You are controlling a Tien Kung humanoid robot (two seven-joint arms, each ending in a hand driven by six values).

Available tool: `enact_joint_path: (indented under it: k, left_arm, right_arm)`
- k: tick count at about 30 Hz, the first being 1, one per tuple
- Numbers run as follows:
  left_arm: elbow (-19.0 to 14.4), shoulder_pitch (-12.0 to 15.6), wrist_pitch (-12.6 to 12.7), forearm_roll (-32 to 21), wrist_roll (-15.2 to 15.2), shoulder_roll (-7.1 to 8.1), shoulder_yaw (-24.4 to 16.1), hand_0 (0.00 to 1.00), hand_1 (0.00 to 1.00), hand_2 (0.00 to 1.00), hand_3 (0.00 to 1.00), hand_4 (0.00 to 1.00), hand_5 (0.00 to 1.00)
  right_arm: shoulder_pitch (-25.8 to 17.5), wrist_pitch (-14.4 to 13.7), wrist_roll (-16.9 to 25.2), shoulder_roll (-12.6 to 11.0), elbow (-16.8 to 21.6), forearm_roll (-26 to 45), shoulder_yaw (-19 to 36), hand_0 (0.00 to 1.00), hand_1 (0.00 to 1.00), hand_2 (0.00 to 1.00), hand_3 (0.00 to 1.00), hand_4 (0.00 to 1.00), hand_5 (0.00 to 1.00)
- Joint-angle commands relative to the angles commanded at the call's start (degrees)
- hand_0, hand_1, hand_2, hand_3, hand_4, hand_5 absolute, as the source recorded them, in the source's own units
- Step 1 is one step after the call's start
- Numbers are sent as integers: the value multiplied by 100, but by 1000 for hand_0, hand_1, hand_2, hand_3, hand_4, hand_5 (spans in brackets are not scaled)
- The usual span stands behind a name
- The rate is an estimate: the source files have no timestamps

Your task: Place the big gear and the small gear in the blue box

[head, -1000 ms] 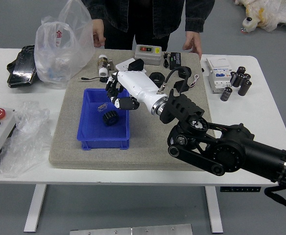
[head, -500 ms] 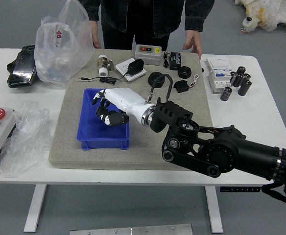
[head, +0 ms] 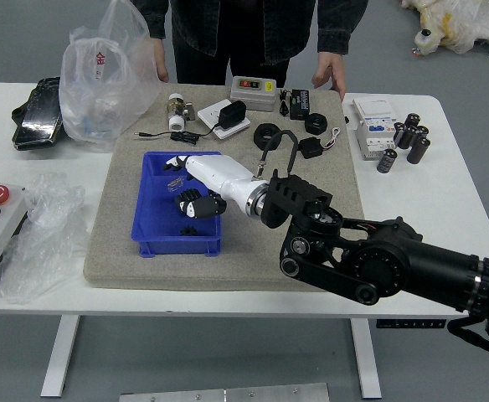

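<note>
The right hand [head: 219, 174] has shifted slightly, fingers released, baring the small gear [head: 189, 230] near the big gear [head: 187, 198] in the blue box [head: 177, 246]; placing looks done.

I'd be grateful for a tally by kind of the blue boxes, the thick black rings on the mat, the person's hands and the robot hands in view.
Blue box: 1
Thick black rings: 2
Person's hands: 2
Robot's right hand: 1
Total: 6
</note>
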Motion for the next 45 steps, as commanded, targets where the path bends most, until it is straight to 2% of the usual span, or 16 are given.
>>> enact_joint_path:
  k: [5,10,11,15,16,17,23,24,28,29,35,36,37,41,42,45]
  left_arm:
    - [6,-18,4,-71,-33,7,45,653,629,602,687,668,356]
    - [10,-32,22,-199,-76,15,121,653,629,602,687,668,356]
    - [9,-33,22,-204,-72,20,122,653,629,602,687,668,356]
    - [4,-15,17,-174,-46,45,97,653,629,602,687,668,356]
    - [1,-8,12,-136,-27,53,69,653,629,602,687,668,356]
    - [0,-4,8,-112,-18,64,51,653,629,602,687,668,357]
    - [28,-17,10,-268,-148,101,200,653,629,602,687,668,357]
    - [30,-17,10,-296,-161,97,221,653,630,602,687,668,356]
    - [29,3,7,-336,-155,49,233,653,630,602,687,668,356]
    - [28,7,5,-334,-150,39,229,653,629,602,687,668,357]
    - [47,39,15,-460,-225,28,340,653,629,602,687,668,357]
    - [47,49,15,-456,-224,26,338,653,630,602,687,668,357]
    - [47,56,16,-448,-220,24,331,653,630,602,687,668,357]
    - [49,60,11,-445,-227,6,333,653,630,602,687,668,357]
    - [52,54,14,-476,-248,5,360,653,629,602,687,668,357]
    - [58,46,18,-521,-278,4,401,653,629,602,687,668,357]
  right_arm:
    - [-250,-379,259,-234,47,206,525,374,712,825,851,587,185]
    - [-770,-914,843,-576,231,689,1277,382,699,792,777,584,188]
    - [-889,-1004,978,-643,260,801,1468,572,687,730,723,618,230]
    - [-1244,-1068,1421,-857,269,1119,2114,572,687,730,723,618,230]
    - [-1316,-1045,1527,-888,251,1200,2283,572,687,730,723,618,230]
    - [-1383,-1018,1615,-906,239,1285,2445,771,738,753,712,666,318]
    - [-1750,-823,2081,-899,263,1895,3209,771,738,753,712,666,318]
    - [-1807,-749,2187,-890,277,2060,3324,791,755,765,719,739,430]
    - [-2029,-229,2689,-832,388,2939,3666,791,755,765,719,739,430]
    - [-2090,-77,2770,-835,449,3155,3754,911,846,856,911,994,974]
    - [-2435,757,2862,-965,724,4200,4116,911,846,856,911,994,974]
    - [-2456,878,2902,-966,727,4361,4142,987,796,777,793,998,998]
    - [-2462,968,2945,-957,719,4504,4159,987,796,777,793,998,998]
    - [-2488,1042,3100,-928,747,5021,4196,987,796,777,793,998,998]
    - [-2501,1038,3141,-932,768,5133,4195,900,628,623,774,998,998]
    - [-2490,1017,3167,-941,781,5384,4168,900,628,623,774,998,998]
